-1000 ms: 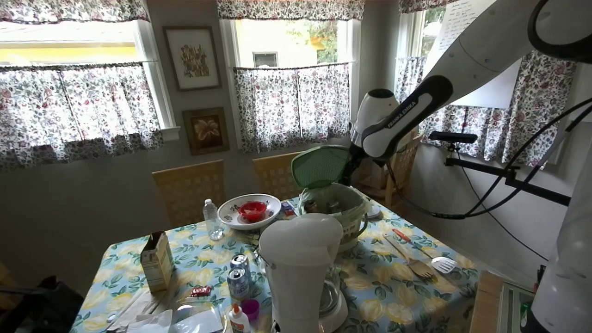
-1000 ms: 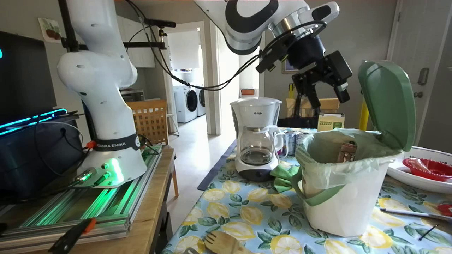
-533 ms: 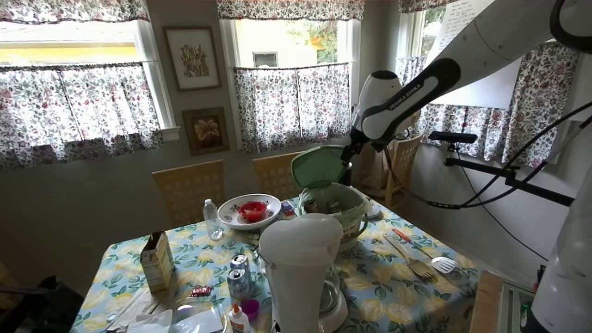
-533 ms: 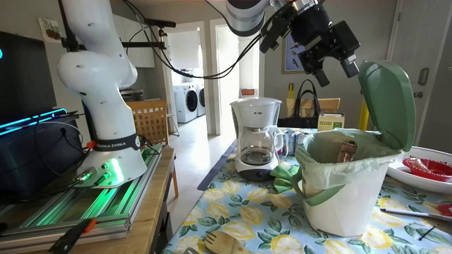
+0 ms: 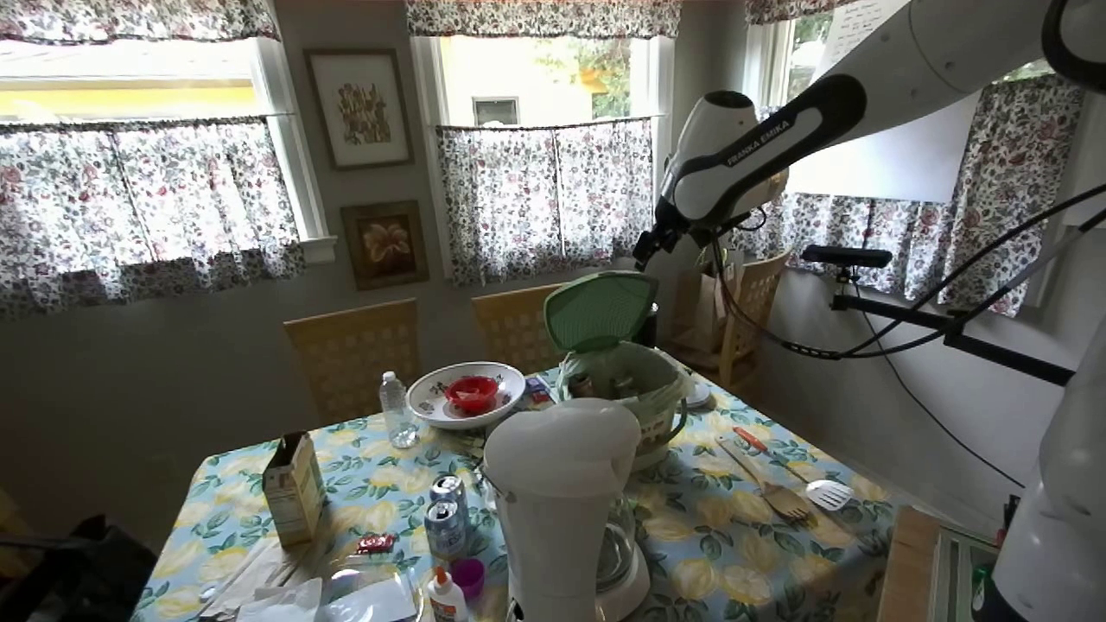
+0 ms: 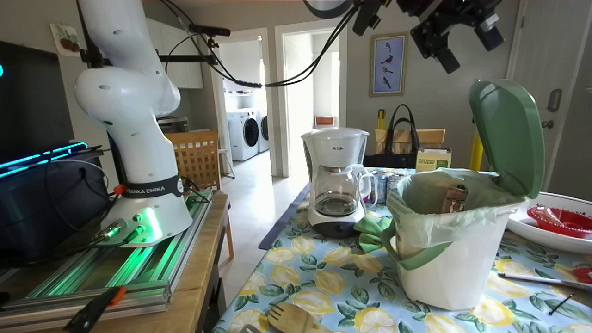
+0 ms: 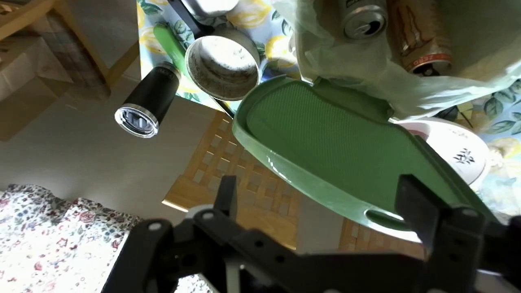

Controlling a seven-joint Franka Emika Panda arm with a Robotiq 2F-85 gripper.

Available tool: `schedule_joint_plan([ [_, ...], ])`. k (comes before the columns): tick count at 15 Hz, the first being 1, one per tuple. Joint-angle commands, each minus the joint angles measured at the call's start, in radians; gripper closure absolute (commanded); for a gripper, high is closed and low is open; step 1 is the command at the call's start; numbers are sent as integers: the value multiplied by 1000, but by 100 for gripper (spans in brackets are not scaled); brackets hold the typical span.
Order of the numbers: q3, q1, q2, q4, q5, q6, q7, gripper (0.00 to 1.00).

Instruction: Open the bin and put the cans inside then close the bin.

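gripper [image 6: 471,51] is hovering above raised lid [image 6: 513,134], fingers [image 7: 226,196] spread, gripping nothing | bin [image 6: 455,270] is standing open | two cans [image 7: 363,20] are resting inside, two more cans [image 5: 445,529] standing by coffee maker [image 5: 557,492]; likely light, denting easily, wanting gentle mid-body hold

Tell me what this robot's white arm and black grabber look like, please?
The smooth, rounded white arm has black trim lettered FRANKA EMIKA and a glowing green base light. Slim black cables loop alongside it. The blocky matte-black gripper has two stubby fingers and round grey bolt heads.
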State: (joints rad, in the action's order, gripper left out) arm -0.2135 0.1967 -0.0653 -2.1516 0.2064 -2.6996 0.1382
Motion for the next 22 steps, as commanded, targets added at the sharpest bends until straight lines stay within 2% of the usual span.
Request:
schedule_joint_plan([
  [1, -2, -2, 33, 43, -81, -13, 12, 0],
  [10, 3, 3, 150, 114, -323, -109, 87, 0],
  [16, 14, 14, 214, 197, -432, -97, 132, 0],
  [22, 16, 22, 281, 265, -487, -82, 149, 0],
])
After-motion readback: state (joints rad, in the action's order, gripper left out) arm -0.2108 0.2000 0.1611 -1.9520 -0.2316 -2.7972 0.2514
